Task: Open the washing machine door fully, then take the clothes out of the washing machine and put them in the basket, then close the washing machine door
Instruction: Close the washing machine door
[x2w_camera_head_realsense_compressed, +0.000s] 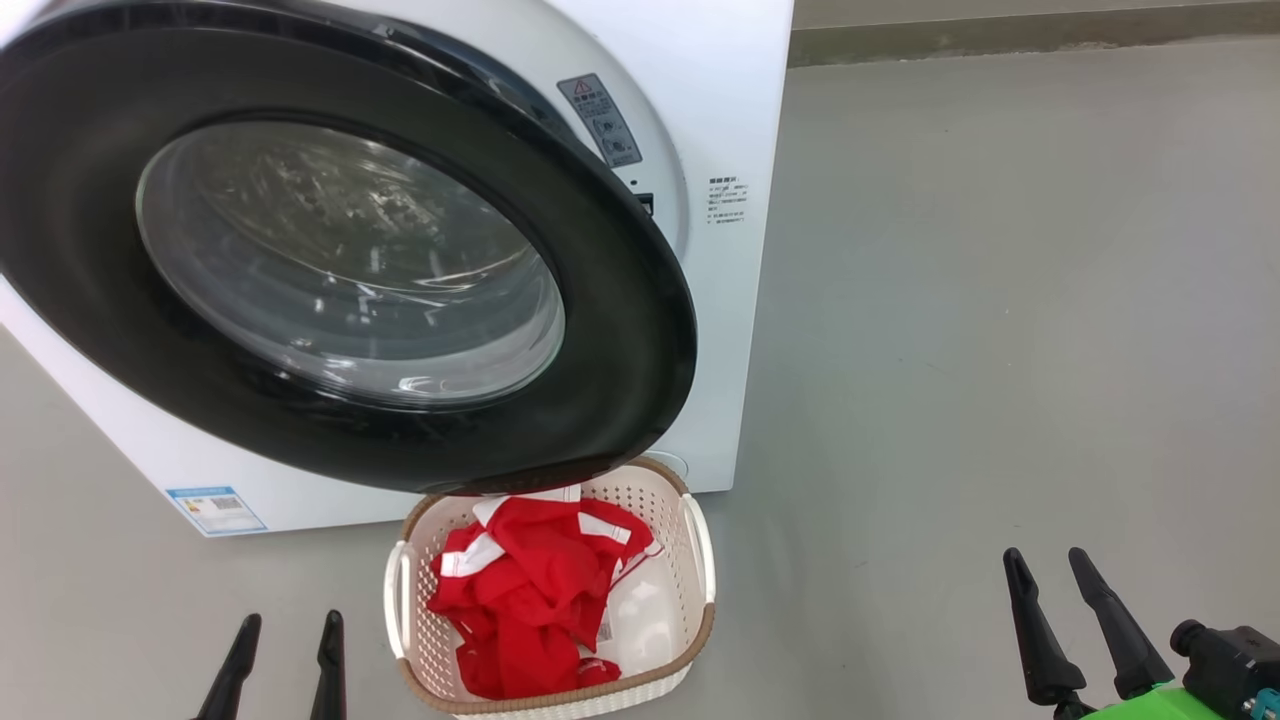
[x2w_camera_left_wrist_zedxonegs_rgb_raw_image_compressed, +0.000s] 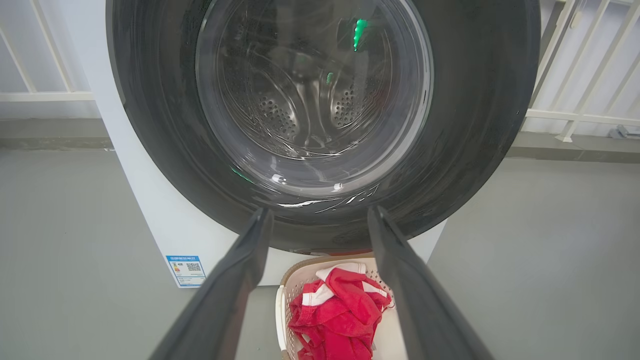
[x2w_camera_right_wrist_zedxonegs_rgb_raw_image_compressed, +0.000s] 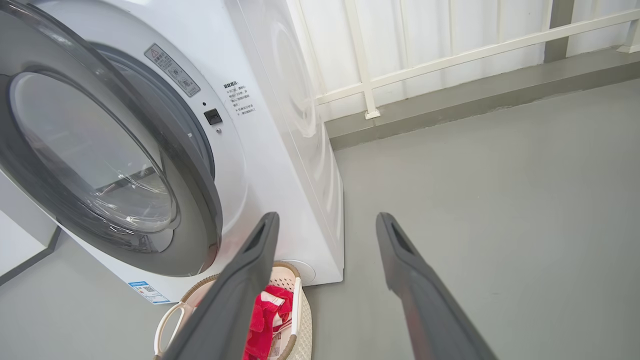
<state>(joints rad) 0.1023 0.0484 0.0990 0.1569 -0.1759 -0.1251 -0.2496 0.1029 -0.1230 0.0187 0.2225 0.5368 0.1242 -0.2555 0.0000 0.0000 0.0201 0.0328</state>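
The washing machine door (x2w_camera_head_realsense_compressed: 90, 200), a black rim around bulging glass, stands ajar from the white washing machine (x2w_camera_head_realsense_compressed: 720, 120), with a gap at its right edge (x2w_camera_right_wrist_zedxonegs_rgb_raw_image_compressed: 200, 235). Below it, the cream basket (x2w_camera_head_realsense_compressed: 694, 560) sits on the floor with the red, white-striped clothes (x2w_camera_head_realsense_compressed: 530, 590) heaped inside. My left gripper (x2w_camera_head_realsense_compressed: 288, 622) is open and empty, low to the basket's left. In the left wrist view, the left gripper (x2w_camera_left_wrist_zedxonegs_rgb_raw_image_compressed: 319, 211) points at the door (x2w_camera_left_wrist_zedxonegs_rgb_raw_image_compressed: 475, 125) over the clothes (x2w_camera_left_wrist_zedxonegs_rgb_raw_image_compressed: 340, 315). My right gripper (x2w_camera_head_realsense_compressed: 1045, 555) is open and empty, far to the basket's right.
Bare grey floor (x2w_camera_head_realsense_compressed: 1000, 300) stretches to the right of the machine. A white railing (x2w_camera_right_wrist_zedxonegs_rgb_raw_image_compressed: 450, 55) and a low kerb run along the back. The door's lower edge overhangs the basket's far end. A blue label (x2w_camera_head_realsense_compressed: 215, 508) marks the machine's lower front.
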